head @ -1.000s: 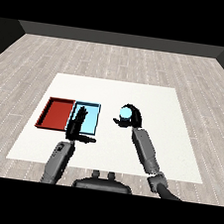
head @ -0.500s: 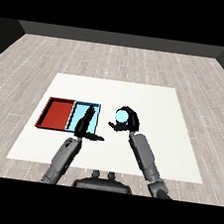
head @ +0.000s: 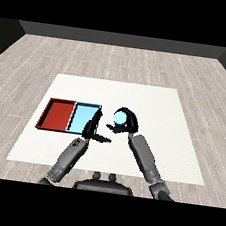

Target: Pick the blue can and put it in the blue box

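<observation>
Two trays sit side by side on the left part of your white table [head: 152,97]: the red tray [head: 58,115] on the outside and the light blue tray [head: 84,118] touching its right edge. Your right hand [head: 126,123] has its fingers and thumb curled round the blue can [head: 120,117], which you see just right of the blue tray's right rim, a little past the table's middle; you cannot tell from this view how far the can is raised above the table. Your left hand [head: 92,130] stands at the blue tray's near right corner, its fingers straight and relaxed, the thumb pointing right toward the other hand, holding nothing. It overlaps the tray's right rim, so the near corner of that tray is partly hidden from you. Both hands are near each other with only a narrow gap between them. You have wide bare tabletop to the right of the right forearm and along the far edge, and a narrower strip in front of the trays.
</observation>
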### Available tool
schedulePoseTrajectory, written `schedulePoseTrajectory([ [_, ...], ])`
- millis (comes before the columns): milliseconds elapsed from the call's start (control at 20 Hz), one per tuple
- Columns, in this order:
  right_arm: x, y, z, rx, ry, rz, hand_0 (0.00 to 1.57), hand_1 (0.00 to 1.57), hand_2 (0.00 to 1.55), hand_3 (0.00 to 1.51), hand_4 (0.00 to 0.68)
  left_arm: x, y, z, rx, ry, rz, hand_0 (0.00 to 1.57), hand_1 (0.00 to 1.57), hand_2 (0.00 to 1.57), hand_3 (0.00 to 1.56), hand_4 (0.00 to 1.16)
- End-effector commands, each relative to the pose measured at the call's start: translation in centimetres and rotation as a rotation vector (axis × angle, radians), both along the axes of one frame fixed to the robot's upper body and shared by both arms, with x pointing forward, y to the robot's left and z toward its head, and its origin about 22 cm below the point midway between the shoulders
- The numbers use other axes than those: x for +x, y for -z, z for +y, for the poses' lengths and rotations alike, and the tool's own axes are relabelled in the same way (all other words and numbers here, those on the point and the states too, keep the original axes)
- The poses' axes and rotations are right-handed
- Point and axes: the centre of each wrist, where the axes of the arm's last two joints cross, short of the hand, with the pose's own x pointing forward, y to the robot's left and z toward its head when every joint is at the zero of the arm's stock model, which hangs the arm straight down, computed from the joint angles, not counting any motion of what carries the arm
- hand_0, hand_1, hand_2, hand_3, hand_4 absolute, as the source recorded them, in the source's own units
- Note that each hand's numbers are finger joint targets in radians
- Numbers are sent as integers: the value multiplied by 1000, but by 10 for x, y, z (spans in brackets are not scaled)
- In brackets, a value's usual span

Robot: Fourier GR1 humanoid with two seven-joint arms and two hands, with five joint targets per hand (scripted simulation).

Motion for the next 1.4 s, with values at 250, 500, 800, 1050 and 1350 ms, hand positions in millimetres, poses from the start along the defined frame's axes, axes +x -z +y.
schedulePoseTrajectory([
  [250,-12,-3,22,2,-37,-27,1399,1399,1443,1405,679,-2,4,-28,45,25,34,0,0,0,0,0],
  [500,-2,-2,20,18,-71,-24,1396,1396,1457,1418,681,-13,-4,-39,17,21,47,0,0,0,0,0],
  [800,-12,3,18,-23,-60,-45,1396,1396,1431,1395,654,-11,5,-33,2,47,61,0,0,0,0,0],
  [1050,-18,-22,38,-9,-100,-38,1419,1419,1430,1388,651,5,1,-48,13,52,50,0,0,0,0,0],
  [1350,-28,-7,40,-32,-121,-55,1408,1408,1439,1389,625,9,-1,-43,3,60,66,0,0,0,0,0],
])
